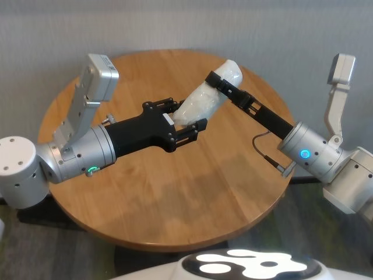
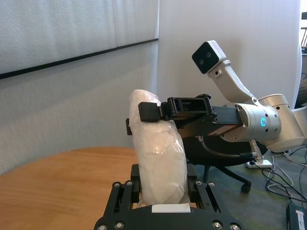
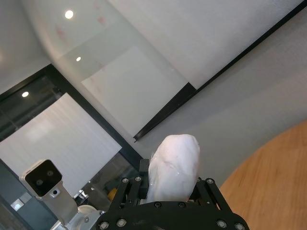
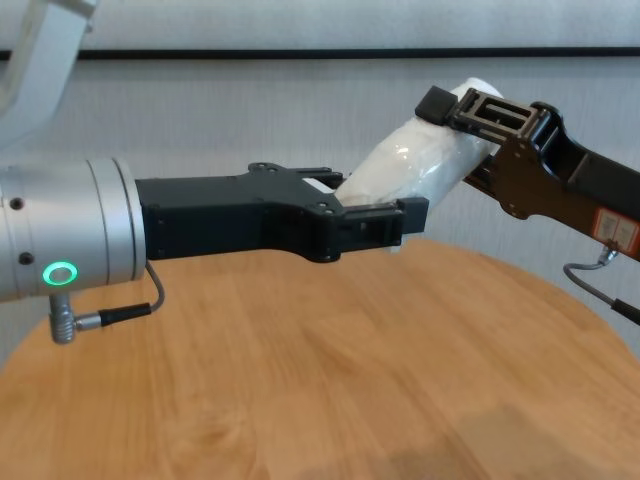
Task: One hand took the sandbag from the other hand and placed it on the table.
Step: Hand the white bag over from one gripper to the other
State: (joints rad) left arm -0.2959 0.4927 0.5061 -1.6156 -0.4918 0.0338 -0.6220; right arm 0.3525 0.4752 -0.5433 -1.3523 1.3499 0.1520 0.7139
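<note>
Right now our two sets of jaws are both pinched on the same white sandbag (image 1: 207, 98), which hangs in the air above the table (image 1: 145, 204), touching nothing but our fingers. Our left gripper (image 1: 185, 124), the one on the wrist with the green ring, clamps the lower end of the bag, one black finger on each side. Our right gripper (image 1: 217, 80), on the wrist with the blue ring, squeezes the upper part, and the rounded tip of the bag sticks out just beyond its fingers. Between the two grips the sandbag lies tilted, its higher end toward our right arm and farther from our body. In the left wrist view we see the bag (image 2: 160, 163) rising out of our own fingers, with the right gripper's pad (image 2: 149, 112) pressed across its upper part. Outward from there, both forearms reach in over the round wooden tabletop from opposite sides, and behind the table stands a pale grey wall (image 1: 175, 23)
</note>
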